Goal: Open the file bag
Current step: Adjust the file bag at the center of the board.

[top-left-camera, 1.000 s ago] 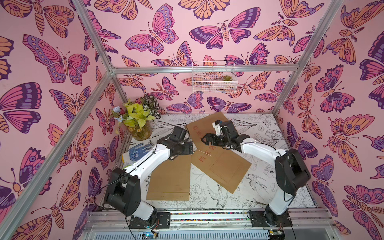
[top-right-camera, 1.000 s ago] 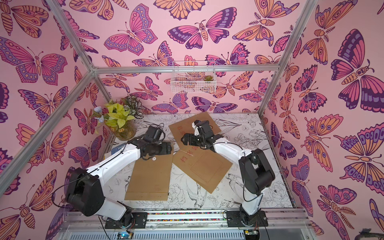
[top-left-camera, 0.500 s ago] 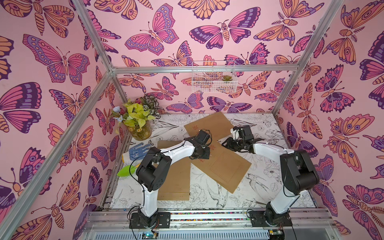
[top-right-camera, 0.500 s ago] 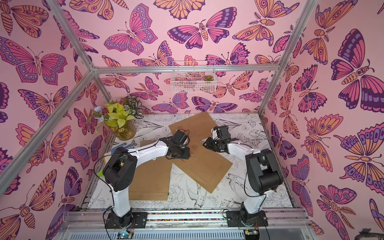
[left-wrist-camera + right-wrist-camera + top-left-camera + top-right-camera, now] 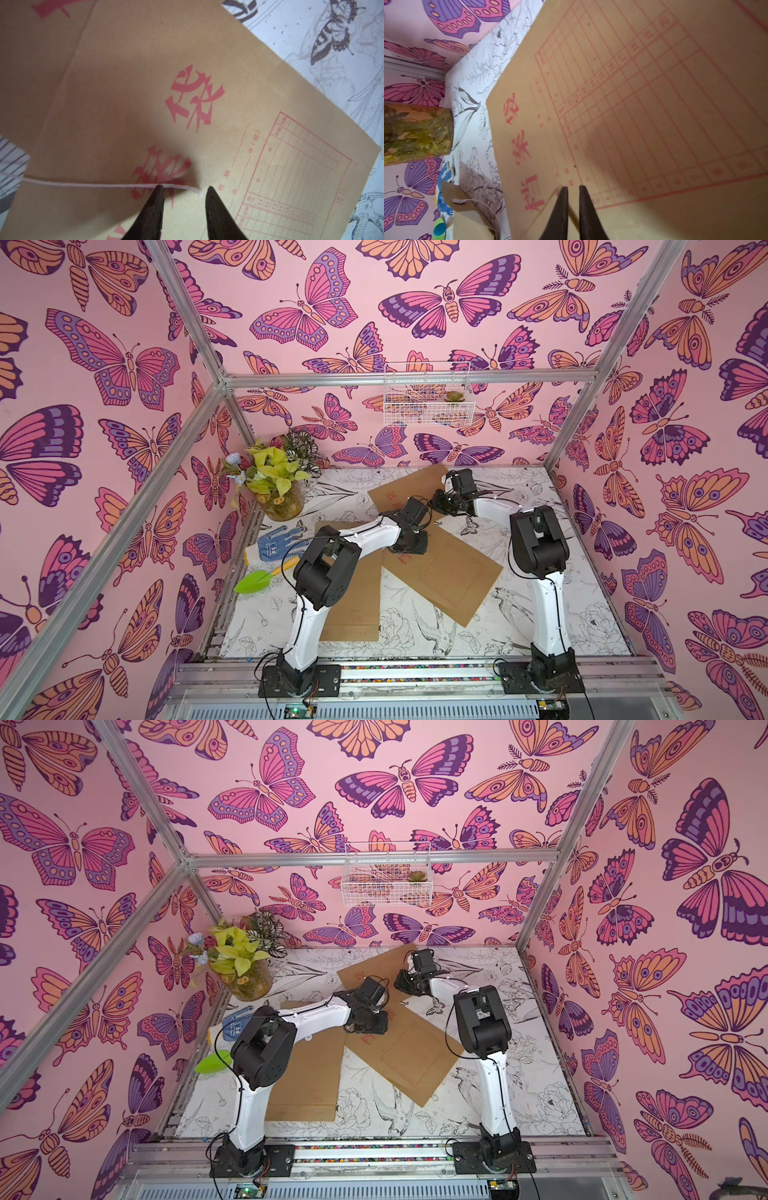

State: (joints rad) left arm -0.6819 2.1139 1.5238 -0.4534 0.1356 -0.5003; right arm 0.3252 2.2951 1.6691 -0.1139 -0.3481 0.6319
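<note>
Kraft file bag lies flat at the near left; the left arm has just swung away from it to its neighbours.
A second ago the left gripper stood wide at that bag's far end. Now it hangs further right, over the middle bag, its fingers drawn in to a moderate gap. The right gripper, also wide before, sits where the middle bag meets the far bag. Its fingers are almost together with a brown paper edge between them; I cannot tell whether they pinch it. A white string runs in from the left to the left fingertips, its loose end lying unpinched in their gap. It is probably the file bag's tie, drawn out; the flap likely remains to be lifted.
</note>
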